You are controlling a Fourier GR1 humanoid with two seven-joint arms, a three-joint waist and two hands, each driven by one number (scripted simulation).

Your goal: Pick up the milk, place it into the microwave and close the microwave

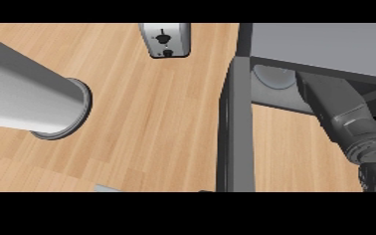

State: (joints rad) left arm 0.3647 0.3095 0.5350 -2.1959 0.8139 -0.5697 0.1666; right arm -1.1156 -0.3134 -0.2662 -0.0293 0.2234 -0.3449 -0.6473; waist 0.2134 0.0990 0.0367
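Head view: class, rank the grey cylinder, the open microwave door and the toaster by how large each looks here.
1. Grey cylinder, though nearness to the camera may enlarge it.
2. Microwave door, seen edge-on.
3. Toaster, cut off at the top.

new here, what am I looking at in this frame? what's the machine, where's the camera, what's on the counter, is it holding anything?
It is a humanoid robot at a kitchen counter, and the only picture comes from a camera in its head, looking steeply down.

The light wooden counter top fills most of the view. At the right stands the dark grey microwave, with its door swung open and seen edge-on, and its round glass turntable showing inside. The robot's right arm comes in from the lower right and reaches into the opening. Its hand end is too dark to tell whether it holds anything, and no milk is visible.

At the top centre sits a small pale grey appliance with black knobs. The large grey cylinder at the left is an object standing on the counter; no left hand shows.
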